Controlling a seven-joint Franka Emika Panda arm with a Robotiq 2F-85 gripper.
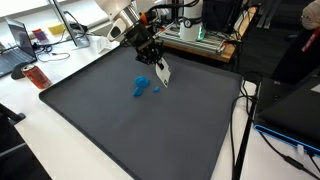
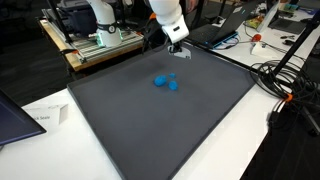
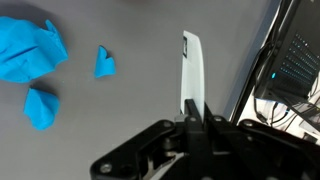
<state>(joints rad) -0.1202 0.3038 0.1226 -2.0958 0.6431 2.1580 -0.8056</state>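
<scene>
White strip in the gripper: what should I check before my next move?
1. Grip: gripper shut on white strip: ok.
2. White strip apart from the blue pieces: ok.
3. White strip's lower end off the mat: cannot tell.
4. Blue pieces all lying inside the mat's edges, in both exterior views: ok.
5. Cables beside the mat away from the gripper: ok.

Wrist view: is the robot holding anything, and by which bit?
Yes. The fingers are shut on one end of a thin white strip. The rest sticks out past them over the grey mat, apart from the blue pieces.
</scene>
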